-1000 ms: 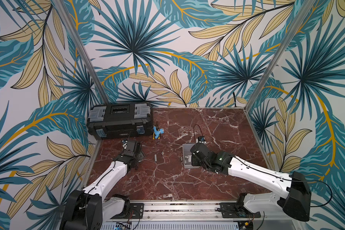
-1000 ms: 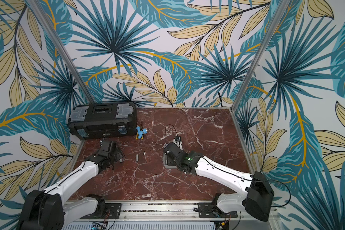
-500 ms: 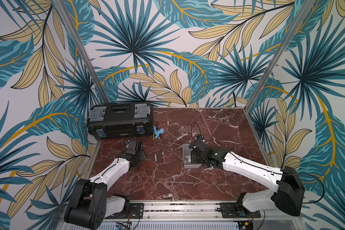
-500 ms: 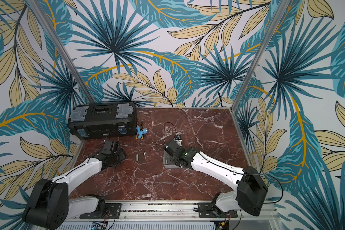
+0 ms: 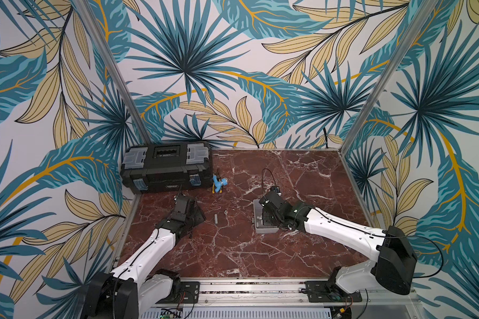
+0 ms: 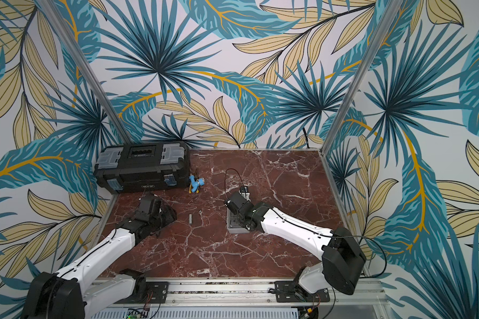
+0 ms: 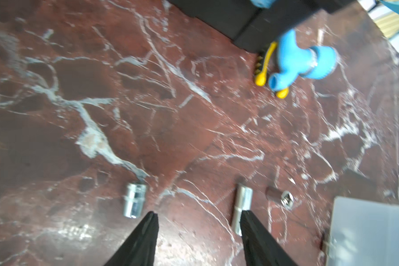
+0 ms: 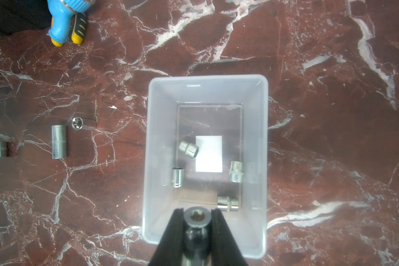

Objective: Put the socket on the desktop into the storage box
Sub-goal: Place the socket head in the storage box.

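Note:
My right gripper (image 8: 197,213) is shut on a dark-bodied socket (image 8: 197,217), held end-on above the near end of the translucent storage box (image 8: 159,138). Several chrome sockets lie on the box floor, one of them (image 8: 189,149) beside its white label. Three more sockets lie on the desktop (image 5: 260,256) left of the box: a long one (image 7: 242,205), a small one (image 7: 280,198) and a stepped one (image 7: 135,200). My left gripper (image 7: 198,213) hangs open over the desktop, one fingertip by the stepped socket, the other overlapping the long one. Nothing is between its fingers.
A black toolbox (image 5: 166,165) with grey latches stands at the back left. A blue and yellow tool (image 5: 219,183) lies just in front of its right end. Aluminium rails edge the desktop, and patterned walls close it on three sides.
My left gripper has crept right toward the loose sockets and its jaws have narrowed a little. My right gripper has stayed over the box, still shut on its socket.

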`<state>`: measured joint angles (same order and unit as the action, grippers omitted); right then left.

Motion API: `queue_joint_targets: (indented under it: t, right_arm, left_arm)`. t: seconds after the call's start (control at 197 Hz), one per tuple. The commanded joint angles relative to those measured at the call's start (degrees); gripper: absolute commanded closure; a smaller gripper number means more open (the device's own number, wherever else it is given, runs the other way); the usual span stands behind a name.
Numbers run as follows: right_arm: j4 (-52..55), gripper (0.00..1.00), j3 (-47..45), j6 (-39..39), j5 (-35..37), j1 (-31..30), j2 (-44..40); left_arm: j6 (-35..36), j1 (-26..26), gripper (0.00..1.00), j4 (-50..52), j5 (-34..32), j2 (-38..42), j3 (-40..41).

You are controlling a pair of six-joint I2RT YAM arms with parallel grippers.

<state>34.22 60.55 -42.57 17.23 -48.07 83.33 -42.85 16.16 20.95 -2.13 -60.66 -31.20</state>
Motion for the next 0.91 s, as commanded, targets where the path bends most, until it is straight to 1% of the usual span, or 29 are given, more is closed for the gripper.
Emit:
queue_joint_targets:
  t: [0.0,0.218,0.279,0.354,0.405,0.461,0.476,0.491,0.532,0.572,0.587,0.608,0.719,0.79,0.805,0.815,0.836,0.906]
  right_arm:
    - [-0.4,0.91,1.0,0.7,0.0,0.6,1.5]
    - [-0.5,0.91,1.9,1.0,-0.4,1.4,3.1]
    - [-0.6,0.91,2.0,0.9,-0.3,1.7,3.3]
    - [-0.7,0.88,2.1,1.0,-0.3,1.7,3.6]
    - [-0.7,0.83,2.1,0.9,-0.2,1.7,3.8]
    - [-0.7,0.70,2.3,1.2,0.0,1.6,3.9]
    - [-0.7,0.66,2.3,1.3,0.0,1.6,3.9]
    - [-0.7,0.61,2.3,1.4,0.1,3.1,4.0]
    - [-0.7,0.50,2.5,1.7,0.0,3.3,4.0]
    - [-0.7,0.42,2.8,1.8,-0.4,3.3,4.1]
    - [-0.6,0.40,2.8,1.8,-0.7,3.3,4.0]
    - [-0.7,0.38,2.9,1.9,-1.0,3.3,3.9]
    - [-0.3,0.37,3.1,2.1,-2.1,3.0,2.8]
    - [-0.1,0.38,3.1,2.4,-1.9,2.4,2.3]
    - [0.0,0.38,3.2,2.4,-1.8,2.4,2.2]
    - [0.1,0.38,3.3,2.5,-1.7,1.0,2.1]
    - [0.3,0.39,3.5,2.6,-1.5,0.3,2.0]
    - [0.9,0.40,3.8,2.8,-0.8,-1.2,1.9]
  left_arm:
    - [1.7,4.0,0.39,1.3,-0.1,1.3,0.3]
    - [2.6,11.3,0.40,0.2,-0.5,1.3,-0.4]
    - [2.9,13.4,0.39,0.0,-1.5,1.0,-1.0]
    - [3.3,15.3,0.39,0.1,-2.6,0.2,-1.9]
    - [3.3,15.6,0.39,0.2,-2.8,-0.4,-2.3]
    - [3.3,15.8,0.39,0.1,-3.0,-0.8,-2.5]
    - [3.3,15.8,0.39,0.1,-3.1,-0.9,-2.5]
    - [3.3,15.9,0.39,0.1,-3.2,-1.0,-2.5]
    - [3.3,15.9,0.39,0.4,-3.6,-1.2,-2.5]
    - [3.1,15.9,0.39,1.1,-3.6,-1.3,-2.7]
    - [3.1,15.9,0.39,1.4,-5.3,-1.4,-2.7]
    - [3.0,15.9,0.39,1.8,-5.9,-1.4,-2.8]
    - [2.6,15.9,0.38,4.0,-9.0,-1.5,-3.3]
    - [1.2,15.5,0.37,6.5,-14.0,-1.7,-3.9]
    - [0.8,15.2,0.36,7.0,-14.8,-1.7,-3.9]
    - [0.6,14.8,0.36,7.2,-15.2,-1.7,-3.9]
    - [0.1,14.1,0.36,7.7,-15.7,-1.7,-3.9]
    - [-1.3,11.0,0.37,8.3,-15.7,-1.8,-3.5]
